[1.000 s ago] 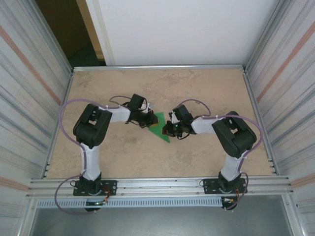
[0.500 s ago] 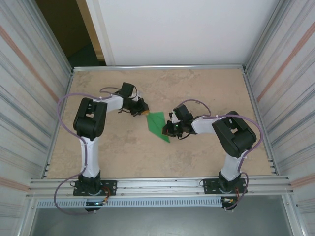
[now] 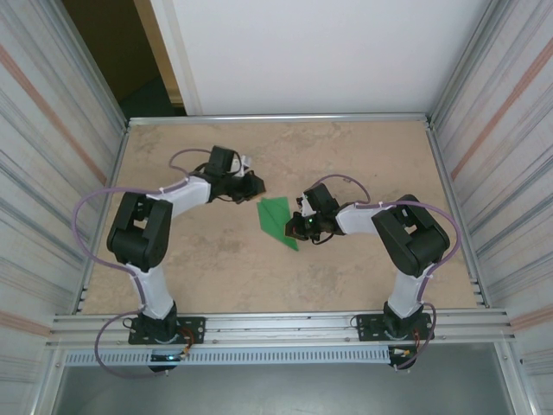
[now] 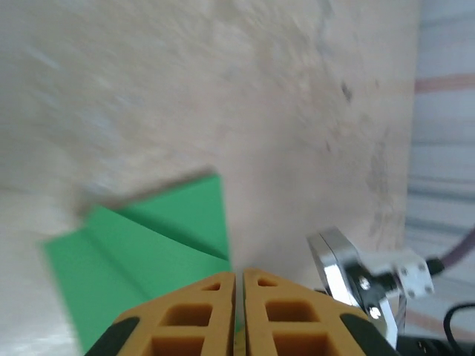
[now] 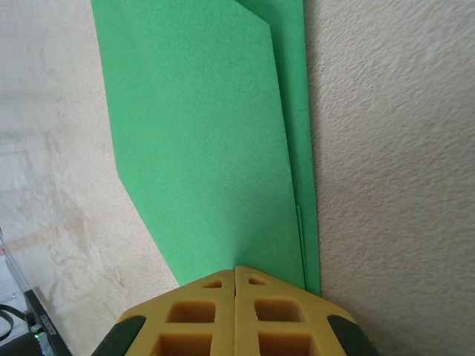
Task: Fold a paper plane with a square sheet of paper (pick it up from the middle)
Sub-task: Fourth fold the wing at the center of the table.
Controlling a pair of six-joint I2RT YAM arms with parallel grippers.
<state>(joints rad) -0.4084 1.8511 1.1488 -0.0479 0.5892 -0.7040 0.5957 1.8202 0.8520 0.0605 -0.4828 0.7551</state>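
The green sheet of paper (image 3: 275, 216) lies flat on the tan table, folded into a narrow pointed shape whose tip points toward the near edge. My right gripper (image 3: 296, 227) is shut, and its tips rest on the paper's right side. In the right wrist view the layered folds of the paper (image 5: 200, 133) stretch away from the shut right gripper (image 5: 235, 268). My left gripper (image 3: 257, 184) is shut and empty, just up and left of the paper and apart from it. In the left wrist view the paper (image 4: 141, 245) lies beyond the left gripper (image 4: 239, 274).
Corrugated walls (image 3: 52, 173) (image 3: 505, 173) close in the table on both sides, with a white panel (image 3: 311, 52) at the back. An aluminium rail (image 3: 276, 324) runs along the near edge. A metal part of the right arm (image 4: 338, 267) shows close to the left fingers.
My left gripper has drawn back from the paper's upper left edge toward the far left, and the left arm has swung outward. The right gripper and the paper have stayed put.
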